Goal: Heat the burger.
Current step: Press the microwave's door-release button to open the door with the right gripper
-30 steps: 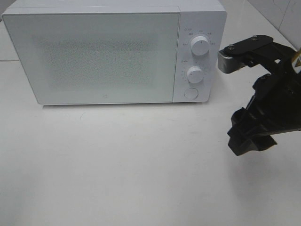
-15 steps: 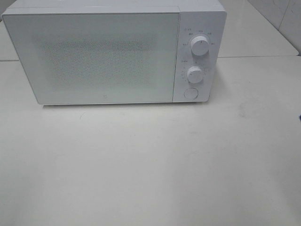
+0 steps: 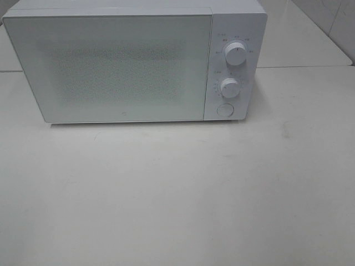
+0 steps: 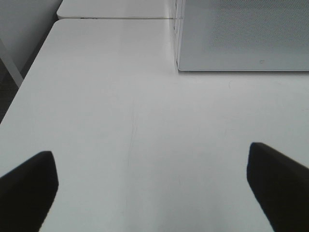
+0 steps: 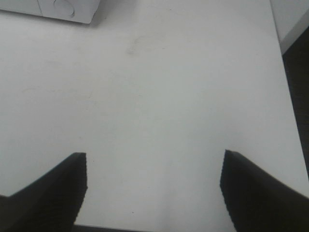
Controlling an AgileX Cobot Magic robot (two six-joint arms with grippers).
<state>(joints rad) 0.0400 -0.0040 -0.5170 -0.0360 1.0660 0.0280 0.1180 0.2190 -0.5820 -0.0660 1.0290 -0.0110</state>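
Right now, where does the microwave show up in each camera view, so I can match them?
Exterior high: the microwave fills the upper part of the picture, closed, with its knobs on its right side.
Left wrist: only a lower front corner of the microwave, cut by the picture's edge.
Right wrist: only the corner with the round button, cut by the picture's edge.
Shared landmark: the white table it stands on.

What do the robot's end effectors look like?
Only their tips show, in the wrist views. The left end effector has two plain black fingers with blunt, slanted tips. The right end effector is also black, but its fingers have fine ridges along the inner edges. No cables or markings are visible.
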